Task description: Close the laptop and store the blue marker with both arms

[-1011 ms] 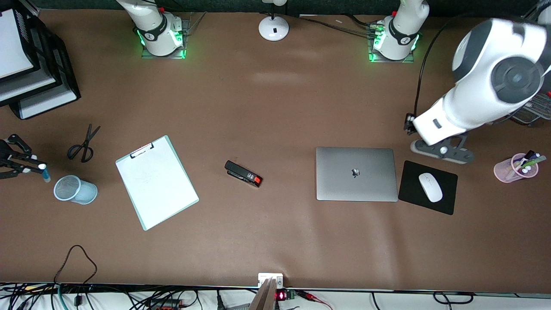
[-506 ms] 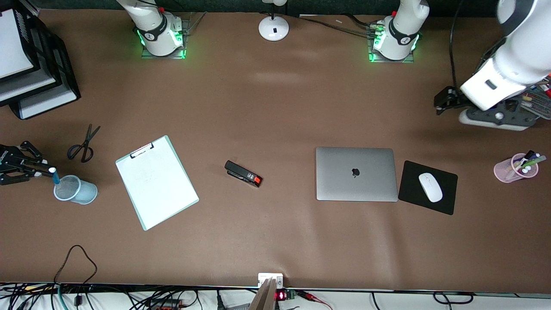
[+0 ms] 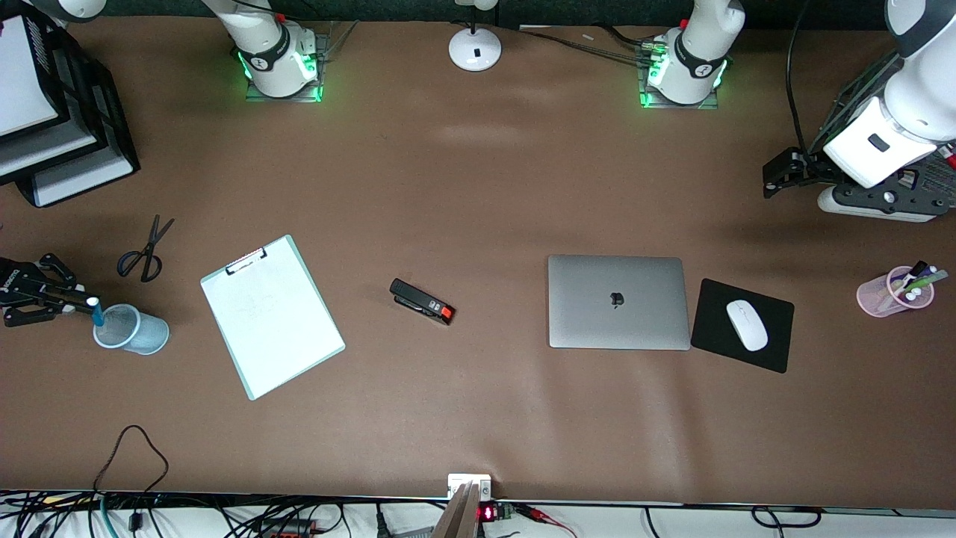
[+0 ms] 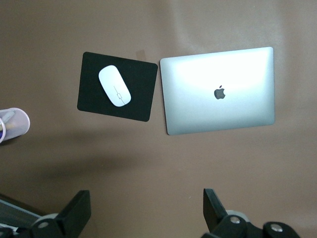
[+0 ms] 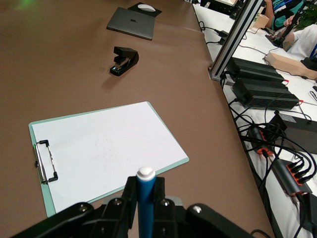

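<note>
Front view shows the laptop [image 3: 618, 301] lying flat with its lid down, apple logo up, toward the left arm's end of the bench [image 3: 478, 187], so the closing half of the task looks done. That fits where the left tool [image 3: 777, 173] hangs: up over bare bench, clear of the laptop, its fingers [image 4: 74, 214] spread wide with nothing between them, as the left wrist view confirms.

The right tool [image 3: 75, 301] is at the right arm's end of the bench, pressed together on the blue marker [image 3: 95, 311]. The marker stands upright, whitish end up, its lower end at the rim of the pale blue mesh cup [image 3: 128, 329]. Held vertical over the cup's mouth, it seems lined up to be let go into the cup. The right wrist view shows the marker pinched between the fingers [image 5: 130, 201].

Near the cup lie the scissors [image 3: 146, 252] and the clipboard [image 3: 270, 315], both apart from it. A black stapler [image 3: 422, 301] lies between clipboard and laptop. A mouse pad [image 3: 742, 325] with a white mouse [image 3: 747, 324] lies just beside the laptop, and a pink pen cup [image 3: 889, 293] stands nearer the bench's end. Nothing appears to block the drop.
</note>
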You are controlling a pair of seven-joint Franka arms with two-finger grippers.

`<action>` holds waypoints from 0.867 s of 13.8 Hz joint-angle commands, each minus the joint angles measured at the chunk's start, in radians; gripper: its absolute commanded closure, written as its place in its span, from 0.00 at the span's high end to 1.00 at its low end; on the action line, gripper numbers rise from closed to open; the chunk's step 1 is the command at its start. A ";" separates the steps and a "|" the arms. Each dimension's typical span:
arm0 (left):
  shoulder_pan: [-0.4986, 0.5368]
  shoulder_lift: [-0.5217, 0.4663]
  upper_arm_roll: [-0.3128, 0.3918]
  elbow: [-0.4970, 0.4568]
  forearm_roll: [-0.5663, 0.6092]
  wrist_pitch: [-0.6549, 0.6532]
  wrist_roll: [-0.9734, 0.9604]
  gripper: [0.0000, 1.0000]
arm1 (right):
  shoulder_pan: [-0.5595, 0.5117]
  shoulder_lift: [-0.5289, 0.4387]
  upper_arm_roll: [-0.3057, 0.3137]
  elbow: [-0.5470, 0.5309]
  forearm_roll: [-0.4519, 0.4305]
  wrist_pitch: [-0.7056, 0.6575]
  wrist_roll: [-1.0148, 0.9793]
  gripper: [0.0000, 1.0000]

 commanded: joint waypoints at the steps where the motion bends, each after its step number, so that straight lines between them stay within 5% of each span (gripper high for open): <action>1: 0.005 -0.018 0.005 -0.010 -0.013 -0.016 0.025 1.00 | -0.020 0.029 0.013 0.033 0.023 -0.012 -0.022 0.00; 12: 0.003 -0.018 -0.005 -0.010 -0.013 -0.017 0.024 1.00 | -0.029 0.098 0.013 0.046 0.023 0.002 -0.056 0.00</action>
